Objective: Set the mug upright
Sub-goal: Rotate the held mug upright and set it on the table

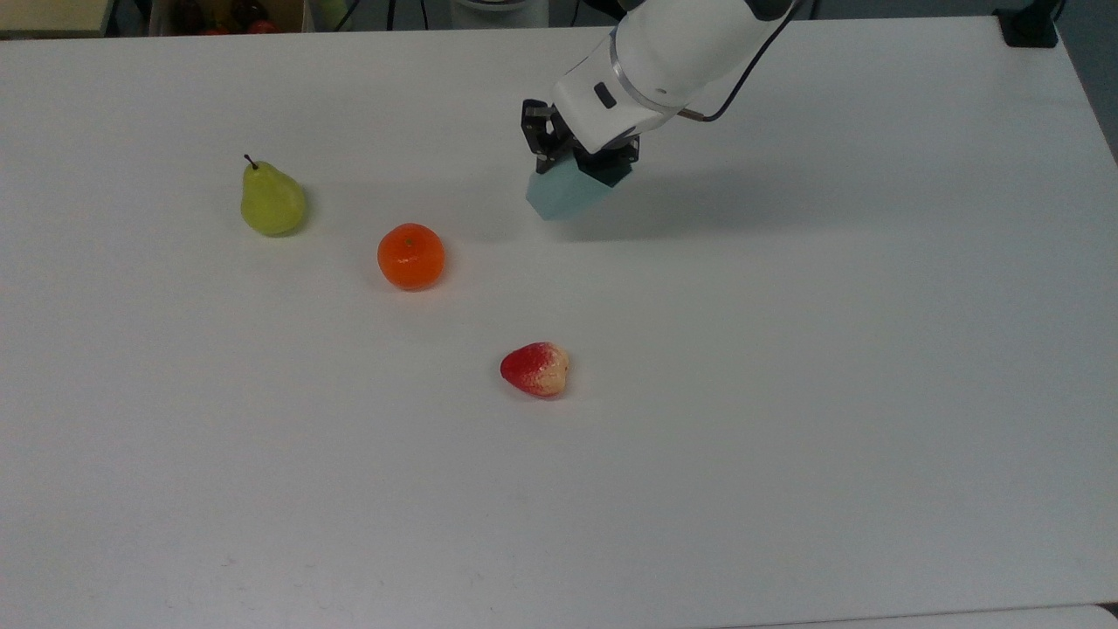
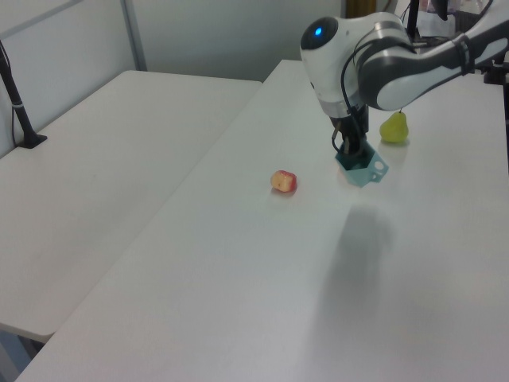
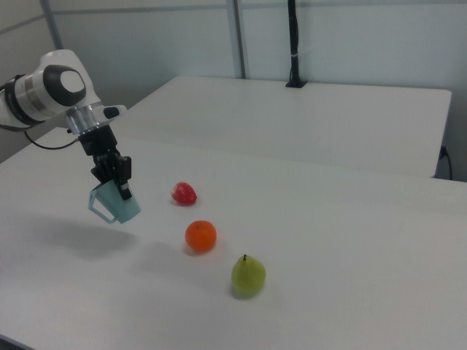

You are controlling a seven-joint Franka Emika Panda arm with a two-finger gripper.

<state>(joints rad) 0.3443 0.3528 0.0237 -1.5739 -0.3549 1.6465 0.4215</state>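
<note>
Fingers: clamped on the rim end of the mug, one apparently inside the opening and one outside, so the cup hangs below them.

Mug: pale teal, faceted, with a handle loop in the left view. You hold it clear of the desk, tilted, base lowest; the rim grip is likely what lets its base swing down toward upright. Top view point.

Shadow: cast on the desk beneath the mug in the right view, showing it is lifted.

Orange, pear, strawberry: apart from the mug and off to the side, so you have room to lower it.

Judgement: not yet upright or set down; finish levelling before lowering.
</note>
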